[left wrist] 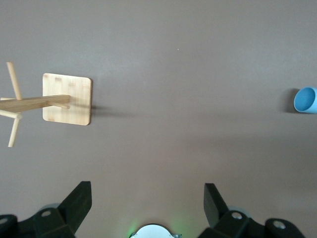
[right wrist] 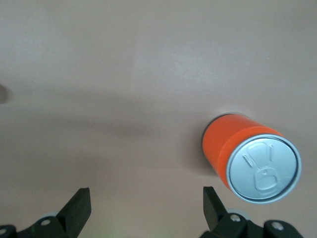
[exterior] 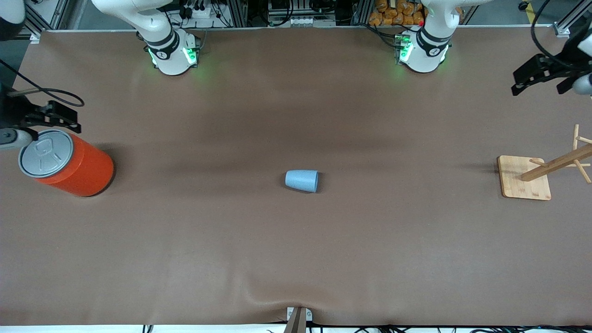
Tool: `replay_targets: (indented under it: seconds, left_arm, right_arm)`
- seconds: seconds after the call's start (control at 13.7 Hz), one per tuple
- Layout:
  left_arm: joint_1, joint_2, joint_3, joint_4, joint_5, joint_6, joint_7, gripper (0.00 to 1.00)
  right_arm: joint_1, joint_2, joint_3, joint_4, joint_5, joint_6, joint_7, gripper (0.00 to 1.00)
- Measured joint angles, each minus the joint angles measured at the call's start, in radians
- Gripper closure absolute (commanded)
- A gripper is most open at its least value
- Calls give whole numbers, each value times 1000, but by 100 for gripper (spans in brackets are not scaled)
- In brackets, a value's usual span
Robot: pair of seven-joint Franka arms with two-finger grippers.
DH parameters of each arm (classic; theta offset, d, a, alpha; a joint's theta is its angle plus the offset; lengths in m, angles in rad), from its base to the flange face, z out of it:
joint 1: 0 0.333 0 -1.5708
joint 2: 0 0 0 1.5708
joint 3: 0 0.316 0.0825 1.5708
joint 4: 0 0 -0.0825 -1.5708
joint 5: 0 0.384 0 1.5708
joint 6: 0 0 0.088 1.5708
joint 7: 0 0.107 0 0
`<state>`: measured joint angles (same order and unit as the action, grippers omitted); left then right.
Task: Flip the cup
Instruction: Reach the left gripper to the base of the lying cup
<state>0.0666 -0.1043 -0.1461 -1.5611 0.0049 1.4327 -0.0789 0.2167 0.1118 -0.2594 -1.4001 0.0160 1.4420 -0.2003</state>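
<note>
Brown cloth covers the desk [exterior: 296, 259], rucked near the front camera's edge. Farther in, mid-desk, the cup [exterior: 302, 180] lies on its side, rim toward the left arm's end, so a poor pinch could roll it. Well apart, an orange can [exterior: 69, 164] and wooden rack [exterior: 527, 178] flank it. Left end effector [left wrist: 147, 198] and right end effector [right wrist: 146, 201] hover wide open, empty, above opposite desk ends.
</note>
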Motion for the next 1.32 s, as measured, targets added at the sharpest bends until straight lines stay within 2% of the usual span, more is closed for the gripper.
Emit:
replay_targets:
  seconds: [0.37, 0.51, 0.58, 0.8, 0.88, 1.32]
  left_arm:
    - [-4, 3, -10, -4, -3, 0, 0, 0]
    - [-5, 32, -25, -11, -60, 4, 0, 0]
    - [-5, 66, -30, -16, -120, 20, 0, 0]
    - [-7, 226, -36, -22, -315, 141, 0, 0]
    - [-13, 285, -41, -22, -376, 179, 0, 0]
    - [-160, 566, -65, -22, -655, 419, 49, 0]
  right_arm:
    - [-55, 3, 3, 10, 1, -5, -1, 0]
    - [-60, 5, 9, 10, 2, -5, 1, 0]
    - [-82, 5, 23, 10, 2, -5, 2, 0]
    - [-210, 5, 155, 12, 2, -5, 1, 0]
    - [-223, 5, 180, 13, 2, -5, 6, 0]
    - [-225, 3, 205, 16, 2, -4, 131, 0]
